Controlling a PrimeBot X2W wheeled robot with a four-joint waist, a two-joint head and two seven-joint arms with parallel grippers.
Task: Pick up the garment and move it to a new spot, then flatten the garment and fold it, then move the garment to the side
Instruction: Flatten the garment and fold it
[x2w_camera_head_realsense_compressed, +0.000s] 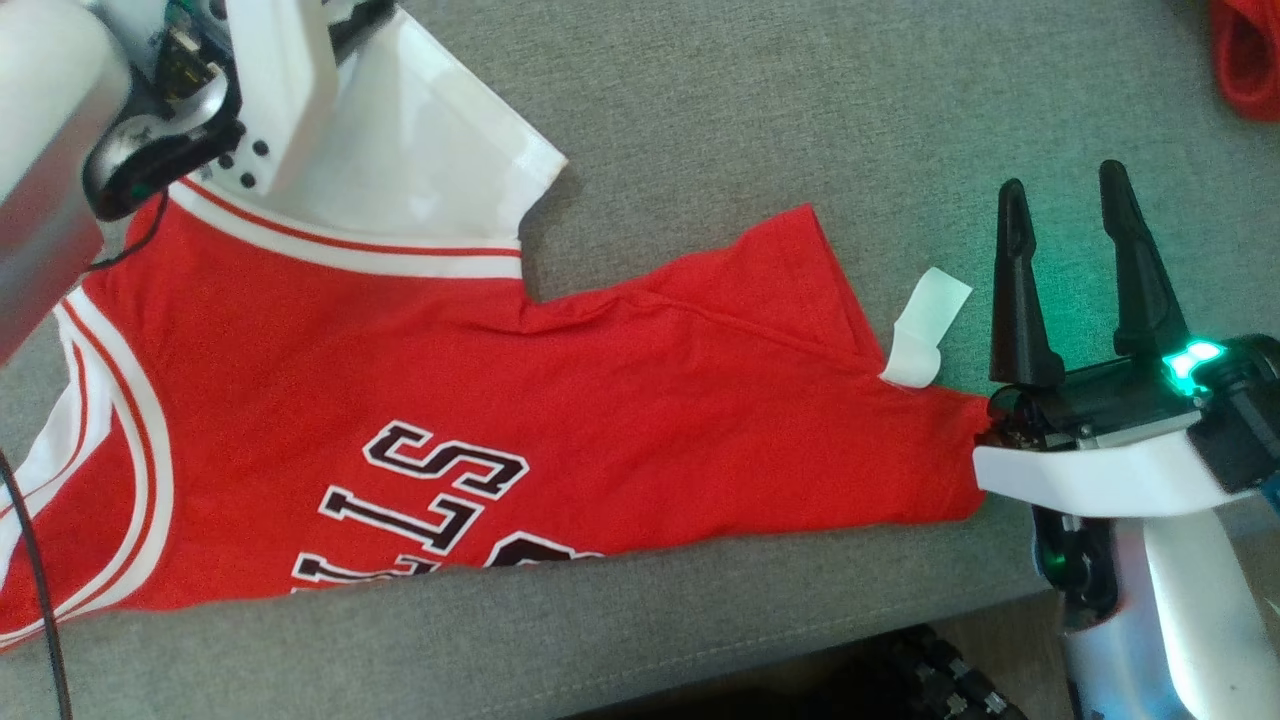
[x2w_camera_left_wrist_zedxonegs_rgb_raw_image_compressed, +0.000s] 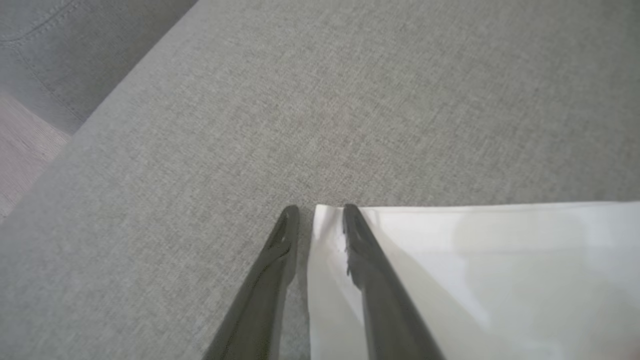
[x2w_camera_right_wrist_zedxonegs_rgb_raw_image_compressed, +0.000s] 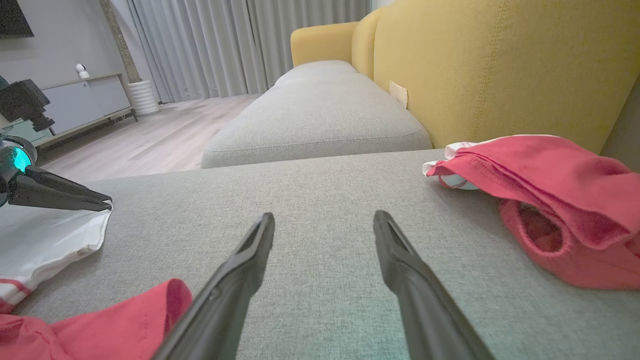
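Though flat on nubby grey cushion (x2w_camera_head_realsense_compressed: 800, 100), smooth red jersey (x2w_camera_head_realsense_compressed: 650, 400).

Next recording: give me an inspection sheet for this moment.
Surface: grey sofa cushion.
Job's things: red jersey spread out, white section at far left, white tag at its right end.
Clutter: second red garment, crumpled, far right.
Grippers: left gripper astride the white section's edge, jaws narrowed with a gap; right gripper open, empty, beside the jersey.
Cables: black cable over the jersey's left end.
Surroundings: yellow sofa back, curtains, wood floor.
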